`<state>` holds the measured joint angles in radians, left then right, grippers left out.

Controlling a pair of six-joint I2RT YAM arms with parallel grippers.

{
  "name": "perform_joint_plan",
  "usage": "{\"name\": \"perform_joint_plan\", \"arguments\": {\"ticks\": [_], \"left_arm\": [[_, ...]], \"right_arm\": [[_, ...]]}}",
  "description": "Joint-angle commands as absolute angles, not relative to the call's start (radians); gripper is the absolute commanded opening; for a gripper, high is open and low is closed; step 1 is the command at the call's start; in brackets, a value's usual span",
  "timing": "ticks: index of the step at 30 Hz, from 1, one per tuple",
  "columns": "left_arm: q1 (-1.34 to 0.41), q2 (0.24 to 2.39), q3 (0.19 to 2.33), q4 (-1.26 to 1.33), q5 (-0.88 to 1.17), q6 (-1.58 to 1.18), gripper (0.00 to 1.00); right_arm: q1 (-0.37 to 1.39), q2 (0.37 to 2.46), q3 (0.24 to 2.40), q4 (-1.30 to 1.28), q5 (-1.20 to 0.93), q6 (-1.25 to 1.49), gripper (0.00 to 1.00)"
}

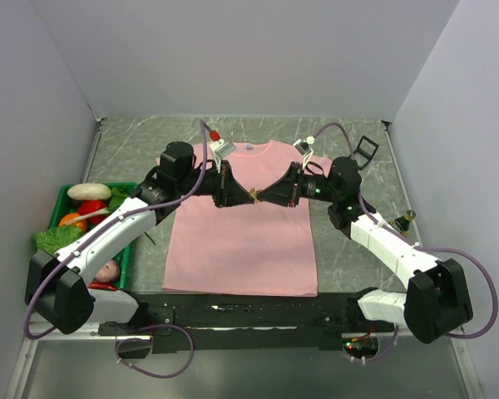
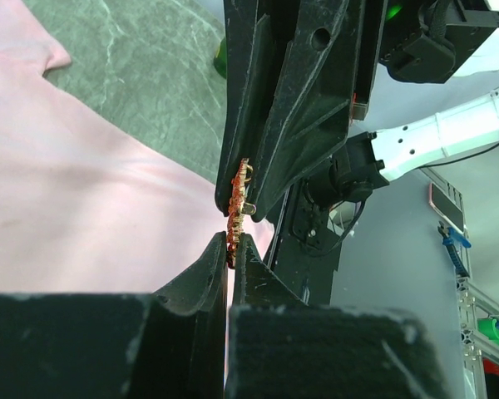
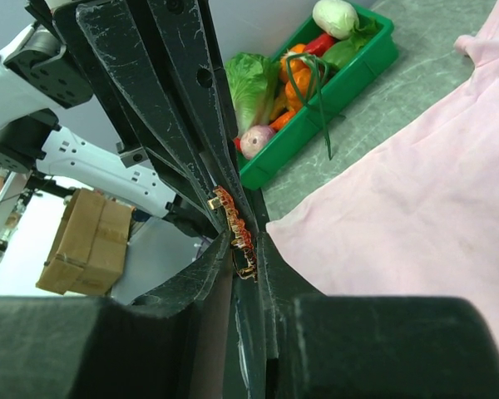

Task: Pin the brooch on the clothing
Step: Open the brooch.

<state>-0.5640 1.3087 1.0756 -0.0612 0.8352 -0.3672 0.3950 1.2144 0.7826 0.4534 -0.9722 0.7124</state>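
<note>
The pink clothing [image 1: 241, 249] lies flat on the table, neck toward the back wall. Above its chest both grippers meet tip to tip. The brooch [image 1: 254, 196], a tiny orange-red jagged pin with gold metal parts, is caught between them. In the left wrist view my left gripper [image 2: 231, 243] is shut on the lower end of the brooch [image 2: 236, 212], and the right gripper's fingers [image 2: 258, 150] clamp its upper end. In the right wrist view my right gripper [image 3: 245, 249] is closed around the brooch [image 3: 236, 226], with the clothing [image 3: 416, 216] spread below.
A green crate [image 1: 126, 264] of vegetables stands at the table's left edge, also seen as the green crate [image 3: 316, 125] in the right wrist view. A small dark object [image 1: 409, 218] sits by the right wall, and a black frame [image 1: 366, 150] near the back right.
</note>
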Motion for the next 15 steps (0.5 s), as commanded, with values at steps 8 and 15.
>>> {"name": "perform_joint_plan", "arguments": {"ticks": [8, 15], "left_arm": [[-0.574, 1.344, 1.118, -0.084, 0.782, -0.357, 0.01], [-0.555, 1.361, 1.117, -0.080, 0.799, -0.373, 0.01]], "right_arm": [[0.433, 1.215, 0.821, 0.474, -1.014, 0.701, 0.21], [0.436, 1.209, 0.830, 0.437, -1.028, 0.677, 0.33]]}}
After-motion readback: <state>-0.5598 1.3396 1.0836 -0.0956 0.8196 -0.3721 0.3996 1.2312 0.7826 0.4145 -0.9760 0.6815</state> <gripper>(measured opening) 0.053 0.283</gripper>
